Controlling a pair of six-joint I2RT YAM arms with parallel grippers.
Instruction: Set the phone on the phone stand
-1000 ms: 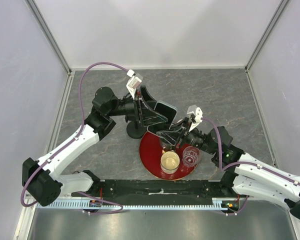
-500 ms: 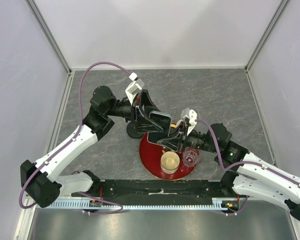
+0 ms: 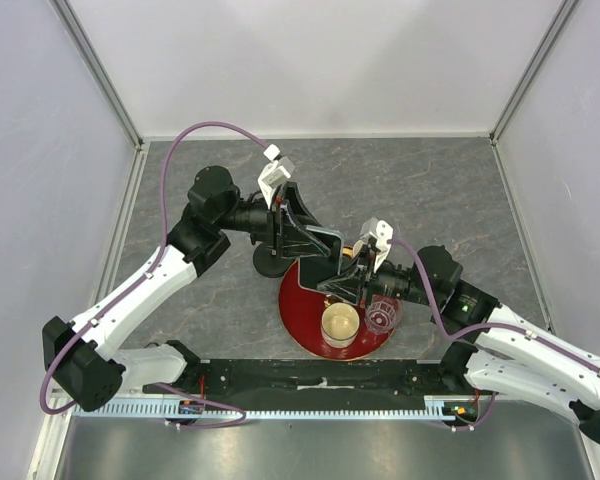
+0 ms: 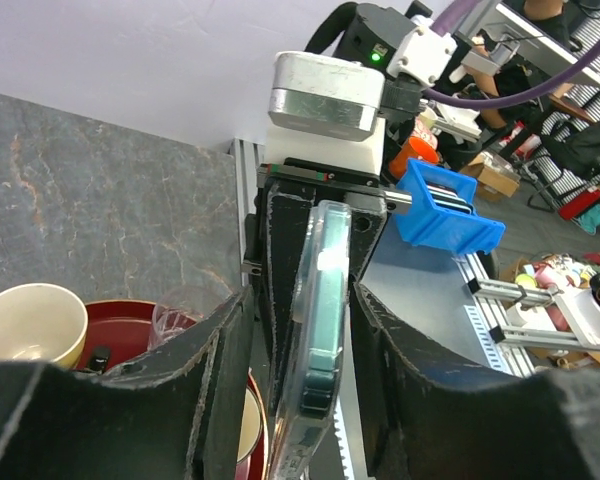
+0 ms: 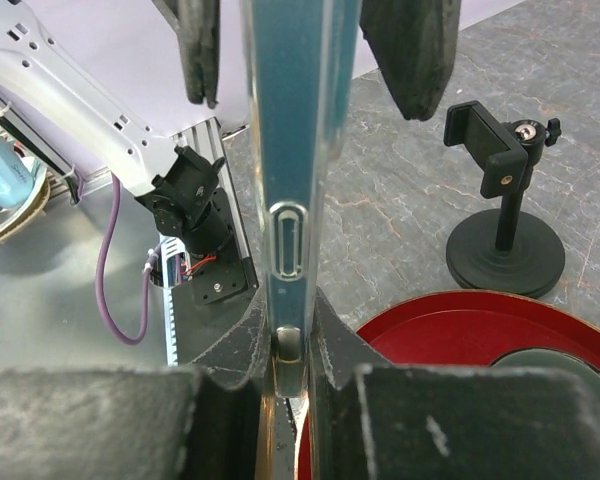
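While the right gripper point(image 5: 292, 345) has its jaws clamped on the edge-up phone point(image 5: 295, 120) and the left gripper point(image 4: 302, 300) holds its jaws apart around it, the phone stand point(image 5: 508, 250) sits just left.

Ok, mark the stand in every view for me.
Top external: stand just upper left of the red plate, only its base showing.
Left wrist: not in it; the red plate is at lower left.
Right wrist: stand at upper right, beyond the red plate.
Shared landmark: the red plate.
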